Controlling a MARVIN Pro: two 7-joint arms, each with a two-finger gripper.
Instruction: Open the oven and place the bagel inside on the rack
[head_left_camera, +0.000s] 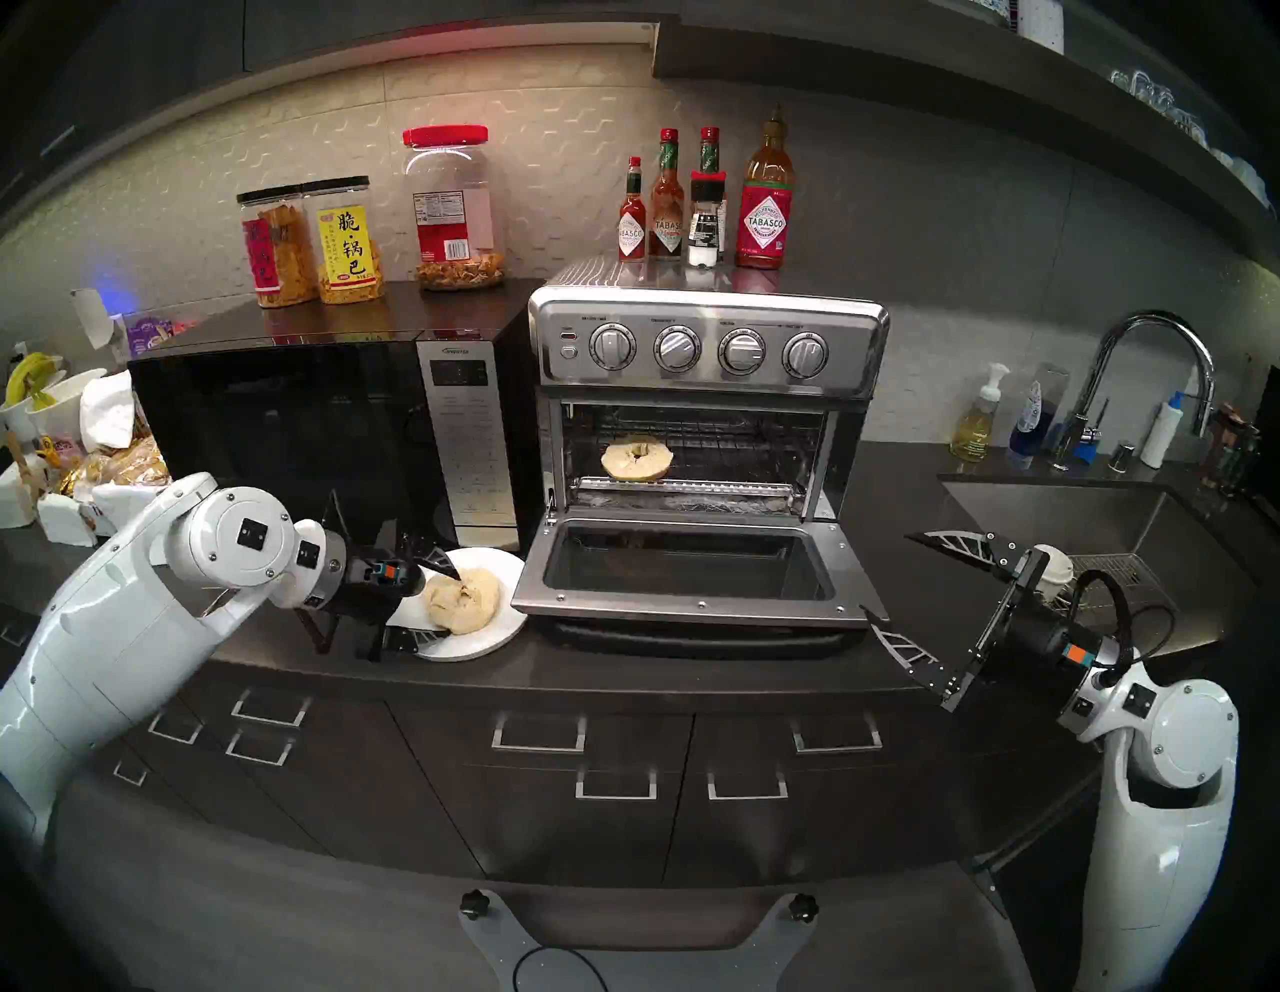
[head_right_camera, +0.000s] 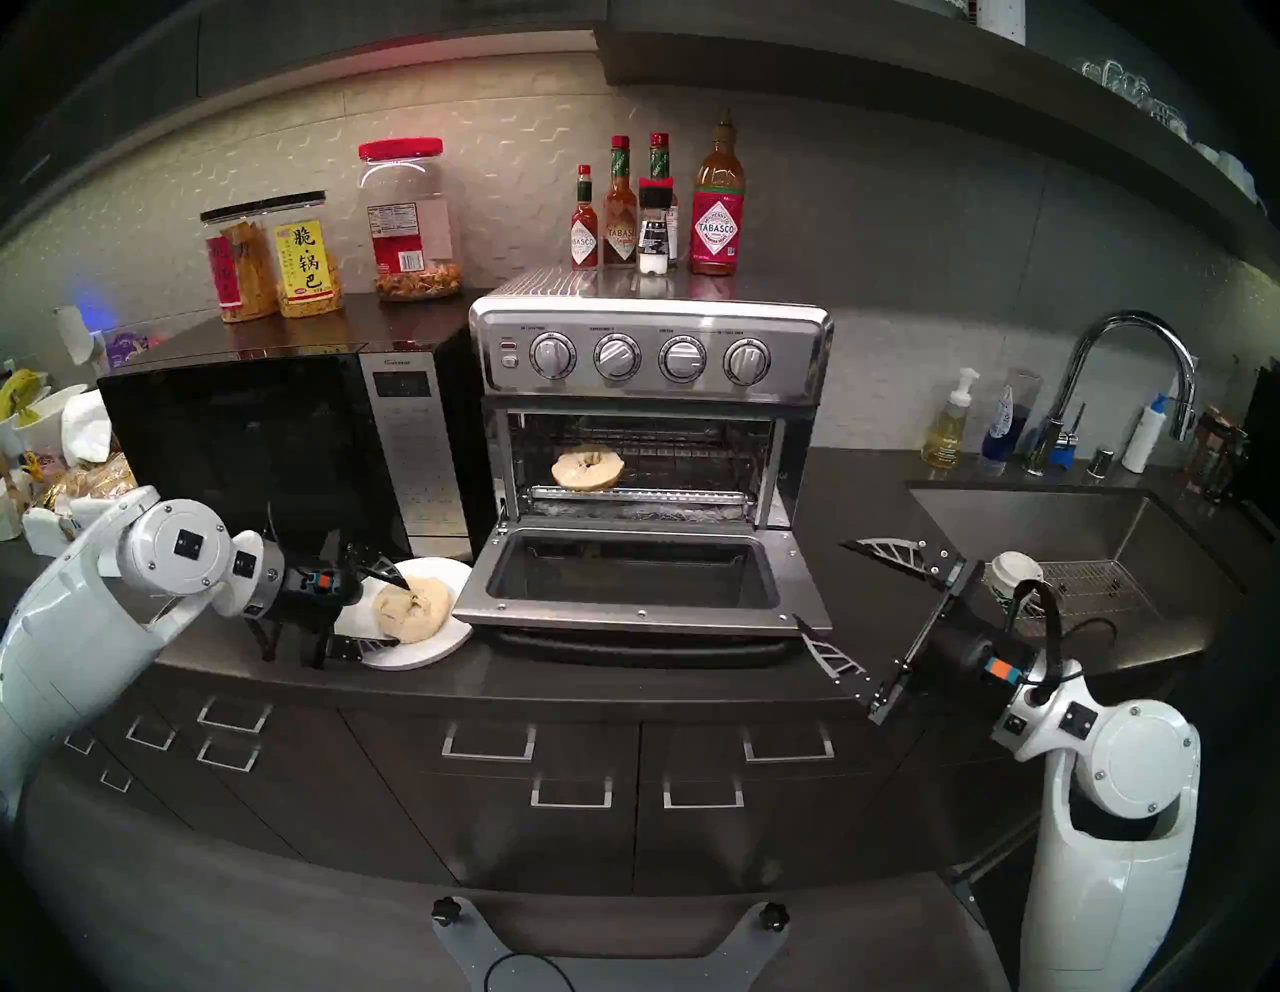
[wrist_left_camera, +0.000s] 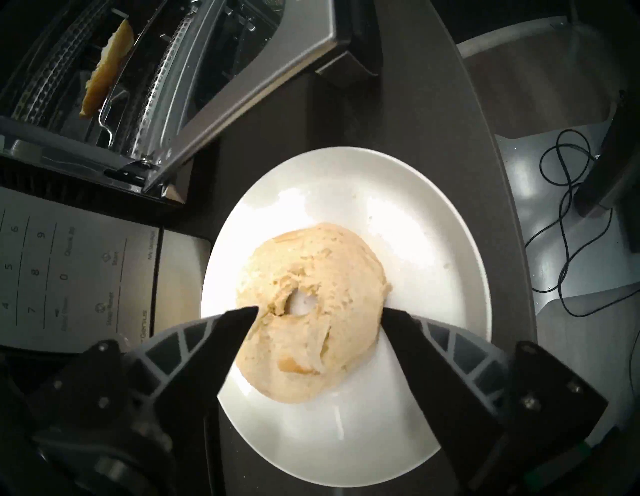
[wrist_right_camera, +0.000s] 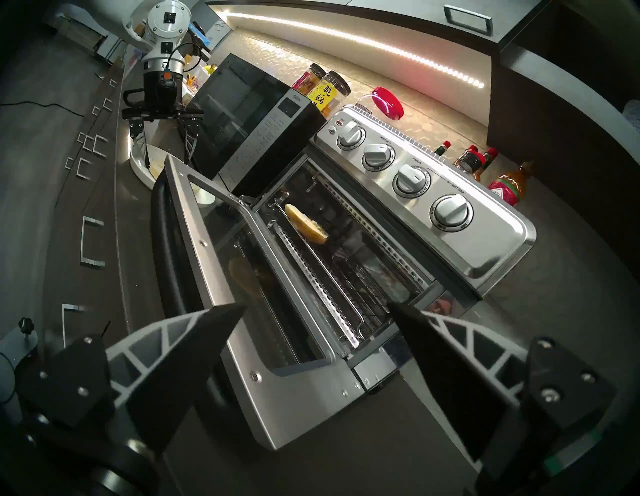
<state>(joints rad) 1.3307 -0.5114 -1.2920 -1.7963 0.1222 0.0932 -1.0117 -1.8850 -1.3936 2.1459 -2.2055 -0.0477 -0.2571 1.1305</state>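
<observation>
Clearance around the oven opening

The oven (head_left_camera: 706, 388) door (head_left_camera: 686, 575) lies folded down flat, leaving the cavity mouth unobstructed from the near side. One bagel half (head_left_camera: 636, 458) occupies the left part of the rack (head_left_camera: 748, 454); the right part is free. The microwave (head_left_camera: 325, 436) blocks approach from the left.

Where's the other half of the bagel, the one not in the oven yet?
It lies on the white plate on the counter, just left of the toaster oven's open door in the head view; the bagel half sits between the left gripper's fingers.
</observation>
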